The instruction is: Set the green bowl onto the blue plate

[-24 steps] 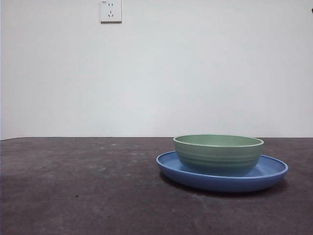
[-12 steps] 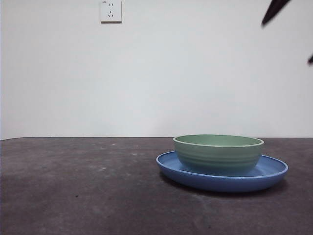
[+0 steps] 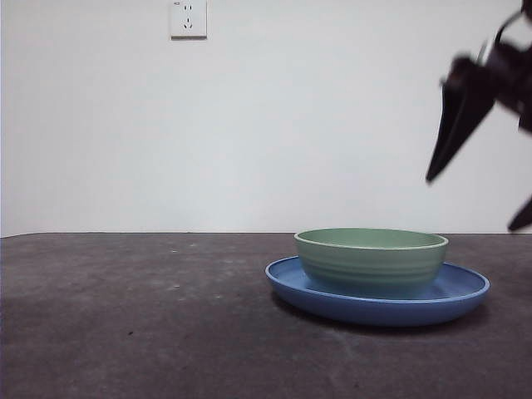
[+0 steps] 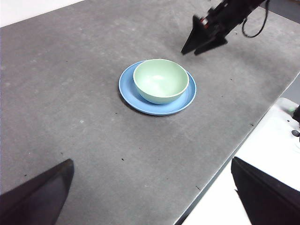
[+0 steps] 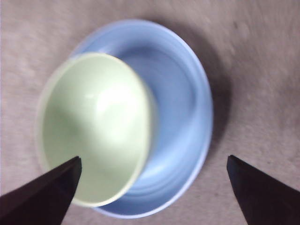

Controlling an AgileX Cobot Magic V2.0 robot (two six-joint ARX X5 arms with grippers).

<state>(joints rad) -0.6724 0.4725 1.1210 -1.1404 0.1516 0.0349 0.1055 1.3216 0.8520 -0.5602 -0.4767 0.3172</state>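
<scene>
The green bowl (image 3: pixel 371 259) sits upright inside the blue plate (image 3: pixel 378 306) on the dark table, right of centre in the front view. My right gripper (image 3: pixel 471 204) hangs open in the air above and to the right of them, touching neither. Its wrist view looks down between spread jaws at the bowl (image 5: pixel 93 126), which rests off-centre on the plate (image 5: pixel 183 117). My left gripper (image 4: pixel 151 161) waits open, high and far back. From there the bowl (image 4: pixel 161 79), the plate (image 4: pixel 157 111) and the right gripper (image 4: pixel 190 52) beyond them are visible.
A white wall outlet (image 3: pixel 188 18) is high on the back wall. The grey tabletop ends at an edge (image 4: pixel 225 154), with a white surface (image 4: pixel 262 145) beyond it.
The right gripper has come down from the top right corner of the front view toward the bowl and plate. Bowl and plate have not moved.
</scene>
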